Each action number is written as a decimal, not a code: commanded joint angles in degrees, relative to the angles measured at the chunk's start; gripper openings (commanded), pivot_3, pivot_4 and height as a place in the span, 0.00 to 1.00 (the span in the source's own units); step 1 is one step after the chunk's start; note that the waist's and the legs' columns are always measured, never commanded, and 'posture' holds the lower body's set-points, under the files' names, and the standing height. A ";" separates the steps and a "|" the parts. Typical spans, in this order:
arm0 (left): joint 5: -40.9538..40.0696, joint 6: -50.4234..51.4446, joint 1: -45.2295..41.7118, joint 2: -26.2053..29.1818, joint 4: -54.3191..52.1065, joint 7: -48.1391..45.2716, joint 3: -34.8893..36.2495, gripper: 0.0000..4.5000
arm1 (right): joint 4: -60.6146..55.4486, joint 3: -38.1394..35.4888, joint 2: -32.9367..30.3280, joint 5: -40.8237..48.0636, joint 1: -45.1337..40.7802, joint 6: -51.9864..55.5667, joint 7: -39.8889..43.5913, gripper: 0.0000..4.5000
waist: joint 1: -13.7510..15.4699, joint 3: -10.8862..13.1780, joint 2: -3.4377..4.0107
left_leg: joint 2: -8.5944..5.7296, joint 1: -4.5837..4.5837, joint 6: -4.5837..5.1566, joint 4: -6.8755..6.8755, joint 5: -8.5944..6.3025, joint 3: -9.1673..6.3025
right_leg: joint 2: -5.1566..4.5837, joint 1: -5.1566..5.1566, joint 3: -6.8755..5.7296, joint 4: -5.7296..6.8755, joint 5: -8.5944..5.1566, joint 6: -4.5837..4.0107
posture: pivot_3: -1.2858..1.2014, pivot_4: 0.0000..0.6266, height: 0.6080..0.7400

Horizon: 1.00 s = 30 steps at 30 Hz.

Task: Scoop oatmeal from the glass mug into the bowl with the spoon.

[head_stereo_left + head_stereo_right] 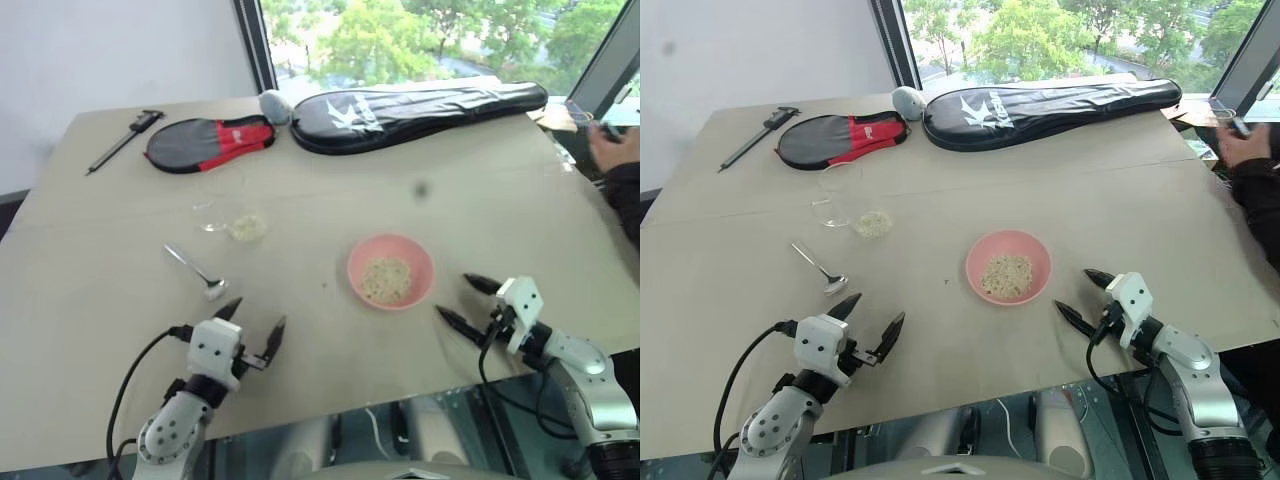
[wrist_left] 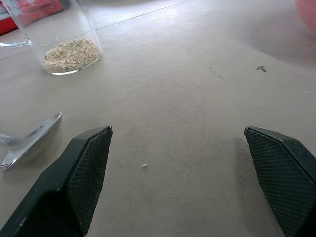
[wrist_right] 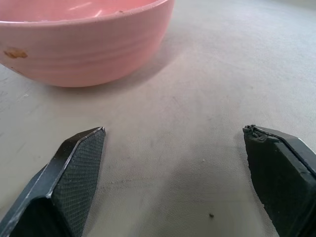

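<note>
Nearest us, the left claw (image 1: 255, 318) hung just above the front part of the tan surface (image 1: 480, 200), its two black fingers spread wide with nothing between them. The right claw (image 1: 465, 298) stood likewise wide open and empty near the front right edge, pointing inward toward the pink bowl (image 1: 391, 271).

Just beyond the left claw lay the silver spoon (image 1: 197, 273), flat on the surface, its oval end toward the claw and its handle running away to the left. The left wrist view showed that oval end close beside one finger (image 2: 79, 182), apart from it, and a stray flake on the bare surface between the fingers. The right wrist view showed the bowl's outer wall, with a brown speck on it, near the claw but not touching.

The bowl sat near the middle of the surface and held oatmeal (image 1: 385, 279). Farther left stood the glass mug (image 1: 228, 214), upright, with a low layer of oatmeal at its bottom. Between mug, spoon and bowl the surface lay open.

At the far edge we saw a dark caliper (image 1: 125, 137), a red-and-black racket cover (image 1: 210, 142), a grey rounded object (image 1: 275, 104) and a long black racket bag (image 1: 420, 112). A person's hand (image 1: 606, 148) showed at the far right edge.
</note>
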 commanded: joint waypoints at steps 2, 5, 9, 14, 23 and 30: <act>0.31 -0.01 0.92 -0.30 0.29 0.12 -1.01 0.99 | 0.88 -1.22 -0.86 0.18 -0.30 -0.96 0.66 1.00 | 0.00 0.00 0.01 | 0.00 0.00 0.00 0.00 0.00 0.00 | 0.00 0.00 0.00 0.00 0.00 0.00 | 0.52 0.24 1.00; 0.18 -0.08 1.09 -0.65 0.10 0.25 -1.10 0.99 | 1.32 -1.15 -1.07 0.25 -0.69 -1.14 0.90 1.00 | -0.01 -0.02 0.01 | 0.00 0.01 0.00 0.00 0.00 0.02 | 0.00 0.01 0.01 0.00 0.00 0.00 | 0.52 0.24 1.00; 0.26 -0.28 1.02 -0.90 0.22 0.44 -1.12 0.99 | 1.58 -1.13 -1.29 0.32 -1.11 -1.15 1.10 1.00 | 0.00 -0.04 0.05 | 0.00 0.01 0.00 0.00 0.00 0.02 | 0.00 0.01 0.01 0.00 0.00 0.00 | 0.52 0.24 1.00; 0.40 -0.39 1.11 -1.24 0.08 0.56 -1.33 0.99 | 1.81 -1.06 -1.45 0.33 -1.39 -1.11 1.27 1.00 | 0.00 -0.04 0.05 | 0.00 0.01 0.00 0.00 0.00 0.02 | 0.00 0.01 0.01 -0.01 0.00 0.00 | 0.52 0.24 1.00; -1.44 -0.17 1.96 -2.60 -1.20 1.24 -0.51 0.99 | 1.77 -1.41 -1.78 0.51 -1.78 -1.01 1.43 1.00 | 0.00 -0.06 0.08 | 0.00 0.00 0.00 0.00 0.00 0.03 | 0.00 0.01 0.02 -0.01 0.00 0.00 | 0.52 0.24 1.00; -13.18 4.55 4.19 -6.87 -11.79 3.59 2.53 0.99 | 0.97 -4.40 -10.28 6.63 -4.49 3.77 11.04 1.00 | 0.02 0.07 -0.05 | -0.01 -0.06 0.01 0.02 0.00 0.04 | -0.05 -0.01 0.02 -0.06 0.00 0.01 | 0.52 0.24 1.00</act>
